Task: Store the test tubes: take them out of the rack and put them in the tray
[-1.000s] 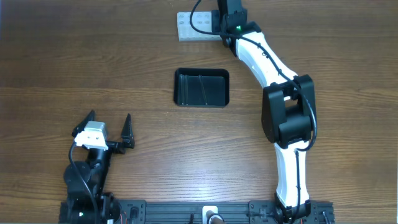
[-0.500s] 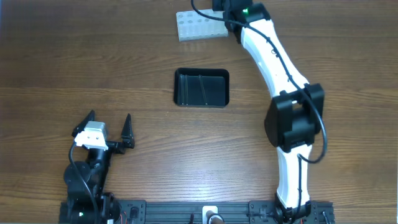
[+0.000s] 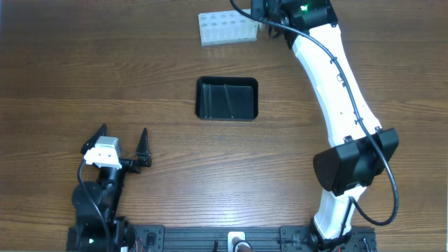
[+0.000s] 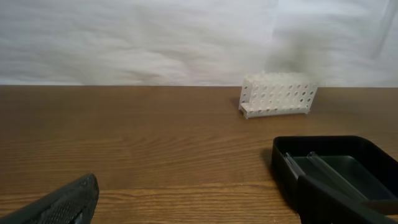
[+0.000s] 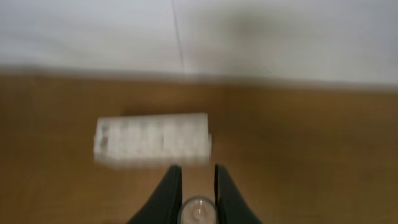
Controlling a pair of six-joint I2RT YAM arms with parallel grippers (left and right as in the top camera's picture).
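Rack, white plastic, many-holed (image 3: 225,28): stands at the far edge of your brown wooden table (image 3: 84,70). Tray, black rectangular plastic (image 3: 198,99): nearer the arms, well apart from the rack, with clear tubes (image 4: 336,180) lying inside. Right gripper (image 5: 194,171): up off the table near the rack, fingers pinching a clear glass test tube (image 5: 198,210). Left gripper (image 3: 123,131): near its own base, fingers spread wide, holding nothing.

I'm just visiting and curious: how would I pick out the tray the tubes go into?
Look at the middle of the wooden table. The tray is the shallow black rectangular dish there, with thin clear test tubes lying flat inside. Unlike the white rack full of holes at the far edge, it is dark and open-topped.
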